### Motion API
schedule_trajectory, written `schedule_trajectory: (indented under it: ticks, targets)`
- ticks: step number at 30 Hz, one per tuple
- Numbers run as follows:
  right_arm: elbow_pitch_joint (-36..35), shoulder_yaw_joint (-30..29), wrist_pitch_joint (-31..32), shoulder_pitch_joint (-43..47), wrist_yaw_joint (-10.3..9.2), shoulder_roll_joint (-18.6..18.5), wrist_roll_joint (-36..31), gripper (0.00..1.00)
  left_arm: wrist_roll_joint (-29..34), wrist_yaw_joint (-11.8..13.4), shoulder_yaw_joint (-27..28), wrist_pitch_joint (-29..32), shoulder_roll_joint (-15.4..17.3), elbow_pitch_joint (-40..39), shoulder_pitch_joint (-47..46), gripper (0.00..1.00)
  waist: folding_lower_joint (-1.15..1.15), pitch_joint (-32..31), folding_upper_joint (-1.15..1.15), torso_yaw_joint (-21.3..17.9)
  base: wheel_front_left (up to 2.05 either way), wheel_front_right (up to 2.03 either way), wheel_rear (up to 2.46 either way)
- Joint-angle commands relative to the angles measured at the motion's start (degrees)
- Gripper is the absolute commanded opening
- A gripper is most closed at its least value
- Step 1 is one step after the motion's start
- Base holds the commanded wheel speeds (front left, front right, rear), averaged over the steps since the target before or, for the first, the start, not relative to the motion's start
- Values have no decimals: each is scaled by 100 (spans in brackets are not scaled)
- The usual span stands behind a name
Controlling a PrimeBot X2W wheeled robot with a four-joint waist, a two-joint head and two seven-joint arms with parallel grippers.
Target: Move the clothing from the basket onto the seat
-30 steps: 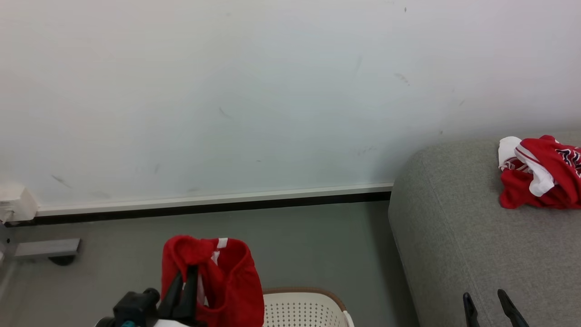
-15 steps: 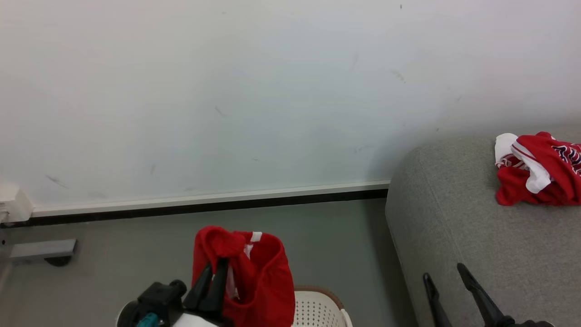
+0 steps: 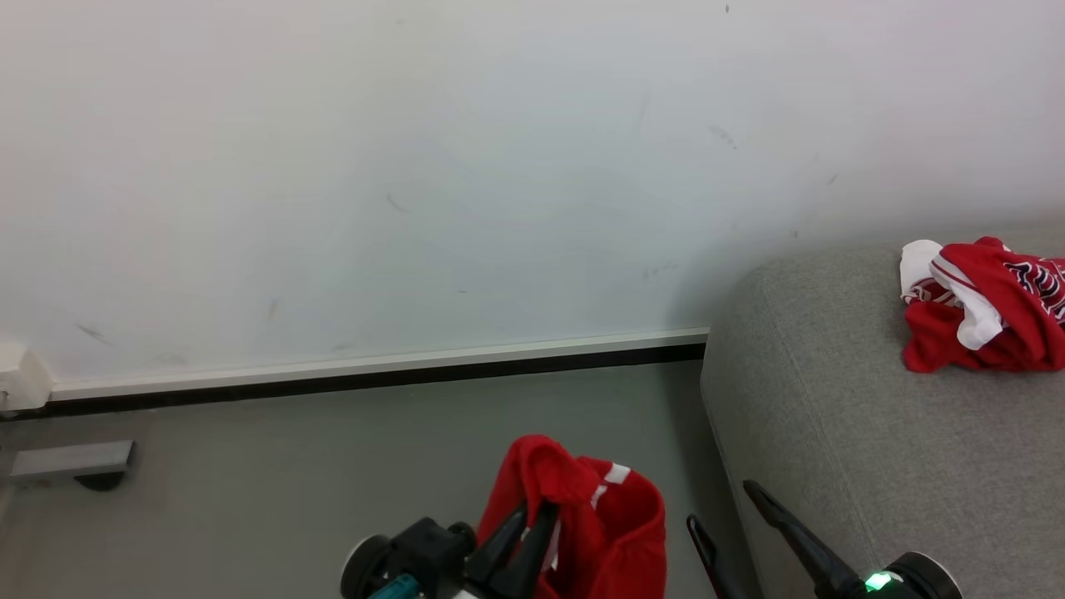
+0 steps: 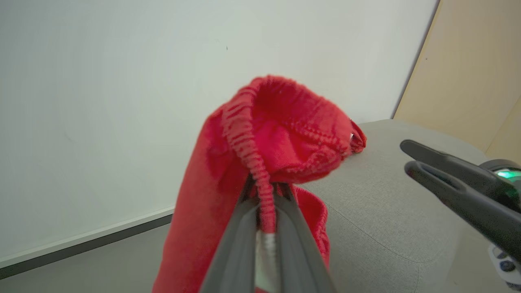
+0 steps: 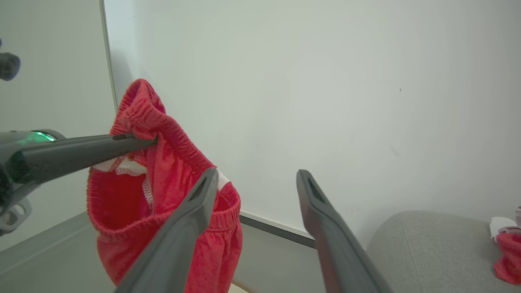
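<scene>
At the bottom middle of the head view, the left tool (image 3: 537, 509) holds a red garment (image 3: 616, 516) aloft over the grey floor (image 3: 333, 466), just left of the seat (image 3: 874, 433). Its two dark fingers are pressed together on a narrow bunch of the elastic waistband, and the rest of the cloth hangs loose below the pinch. The right tool (image 3: 720, 503) stands just beside the garment, between it and the seat's rounded end. Its fingers are spread wide and hold nothing; in the right wrist view the cloth hangs beyond one finger, not between the two. A second garment (image 3: 982, 316), red with white trim, lies crumpled on top of the seat, well apart from the held one.

The step in hand appears to be bringing the garment to the right tool for a hand-over, with one piece delivered and one in transit. Once it is handed over, the hanging hem should pass above the seat's rounded edge, not drag up its side. The left fingers should part only once the right tool has gripped the cloth, since a garment let go sooner would probably fall to the floor. Because the pinch takes so little cloth, a smooth path without swinging is advisable. The right tool stands ready to take the garment and should close on it before the left one lets go.
</scene>
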Motion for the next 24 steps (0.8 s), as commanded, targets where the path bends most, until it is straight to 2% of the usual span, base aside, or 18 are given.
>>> schedule_trajectory:
  ticks: [1,14,24]
  targets:
    - [43,85,6,-71,-14,-73,61,100,8,-33,-44,5,-16,38,-74,0,0,0,0,-8,0,0,0]
    - [326,995,123,-475,-14,-468,476,100,1,-272,-840,132,-214,242,-399,0,0,0,0,-107,0,0,0]
    - [485,1312,292,-631,-13,-662,689,100,-230,-464,-1383,273,-242,151,-541,0,0,-8,0,-127,0,0,0]
